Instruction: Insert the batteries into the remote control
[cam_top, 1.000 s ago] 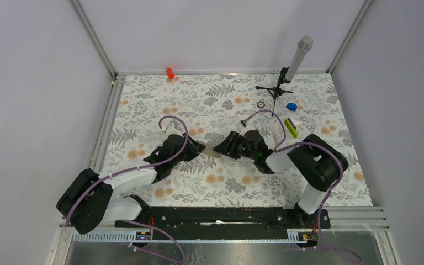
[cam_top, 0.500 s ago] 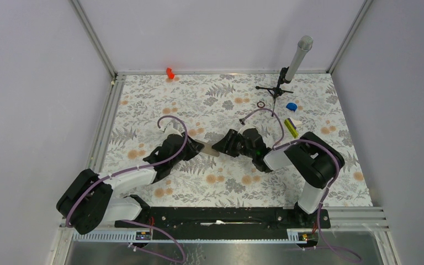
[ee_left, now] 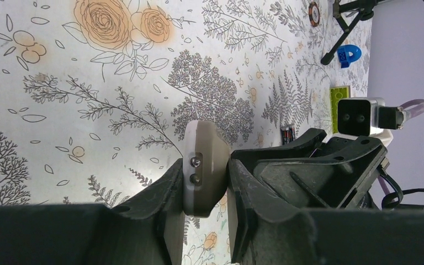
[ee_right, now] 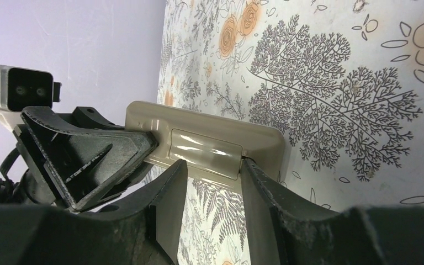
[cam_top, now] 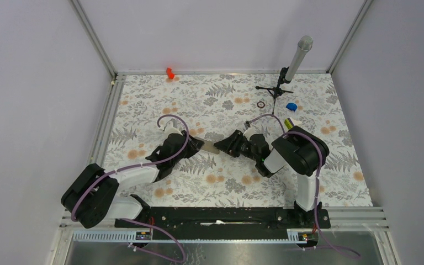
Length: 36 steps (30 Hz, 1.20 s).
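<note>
The remote control (cam_top: pixel 208 147) is a small cream-white slab held level just above the table. One end is clamped between the fingers of the left gripper (ee_left: pixel 205 165). Its plain back, with a rectangular cover panel sitting closed, faces the right gripper (ee_right: pixel 214 168), whose fingers straddle that panel. Two slim dark batteries lie on the table near it.

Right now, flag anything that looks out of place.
Nothing spilled or damaged. The remote control is clamped in the left gripper with its back cover apparently still shut, while two batteries lie loose on the cloth beyond it.
</note>
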Tool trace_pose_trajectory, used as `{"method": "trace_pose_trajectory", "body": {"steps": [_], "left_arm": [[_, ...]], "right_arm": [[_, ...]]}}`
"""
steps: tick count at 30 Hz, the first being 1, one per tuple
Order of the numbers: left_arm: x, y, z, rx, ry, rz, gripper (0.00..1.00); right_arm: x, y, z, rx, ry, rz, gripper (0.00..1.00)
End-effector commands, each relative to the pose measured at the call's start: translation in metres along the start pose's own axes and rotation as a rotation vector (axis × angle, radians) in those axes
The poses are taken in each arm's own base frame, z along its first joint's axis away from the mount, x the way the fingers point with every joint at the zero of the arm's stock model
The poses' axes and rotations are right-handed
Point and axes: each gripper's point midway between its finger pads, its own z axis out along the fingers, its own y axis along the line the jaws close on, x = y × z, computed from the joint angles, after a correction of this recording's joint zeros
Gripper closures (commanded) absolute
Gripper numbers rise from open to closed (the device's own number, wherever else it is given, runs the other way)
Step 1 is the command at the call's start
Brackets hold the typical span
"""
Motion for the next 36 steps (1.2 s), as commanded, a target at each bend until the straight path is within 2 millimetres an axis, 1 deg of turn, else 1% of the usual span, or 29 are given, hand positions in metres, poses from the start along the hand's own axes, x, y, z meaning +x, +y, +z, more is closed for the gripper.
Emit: {"method": "trace_pose_trajectory", "body": {"steps": [1, 6, 10, 14, 22, 25, 27, 29, 30, 32, 36], "left_arm": [[0.084, 0.106, -0.028, -0.328, 0.314, 0.138, 1.00], [0.083, 0.115, -0.032, -0.380, 0.292, 0.163, 1.00], [0.080, 0.118, -0.033, -0.404, 0.275, 0.176, 1.00], [0.077, 0.124, -0.036, -0.446, 0.267, 0.196, 1.00], [0.068, 0.126, -0.038, -0.477, 0.239, 0.220, 1.00], [0.066, 0.124, -0.039, -0.477, 0.235, 0.220, 1.00], [0.064, 0.122, -0.039, -0.475, 0.231, 0.225, 1.00], [0.062, 0.120, -0.040, -0.475, 0.227, 0.231, 1.00], [0.060, 0.117, -0.040, -0.468, 0.224, 0.236, 1.00], [0.056, 0.111, -0.040, -0.457, 0.220, 0.247, 1.00], [0.049, 0.099, -0.041, -0.434, 0.230, 0.294, 1.00]], "right_arm": [[0.026, 0.085, -0.009, -0.344, 0.140, -0.041, 0.54], [0.021, 0.089, -0.009, -0.355, 0.116, -0.071, 0.54], [0.016, 0.094, -0.011, -0.366, 0.086, -0.102, 0.54], [0.010, 0.098, -0.011, -0.344, 0.069, -0.152, 0.54], [0.002, 0.095, -0.013, -0.309, 0.042, -0.174, 0.54], [-0.003, 0.084, -0.012, -0.248, 0.020, -0.173, 0.54], [-0.006, 0.068, -0.012, -0.170, 0.004, -0.167, 0.53], [-0.014, 0.051, -0.013, -0.076, -0.025, -0.169, 0.53], [-0.018, 0.045, -0.015, -0.035, -0.049, -0.177, 0.53], [-0.028, 0.025, -0.020, 0.092, -0.093, -0.191, 0.52], [-0.048, 0.005, -0.032, 0.279, -0.156, -0.259, 0.50]]}}
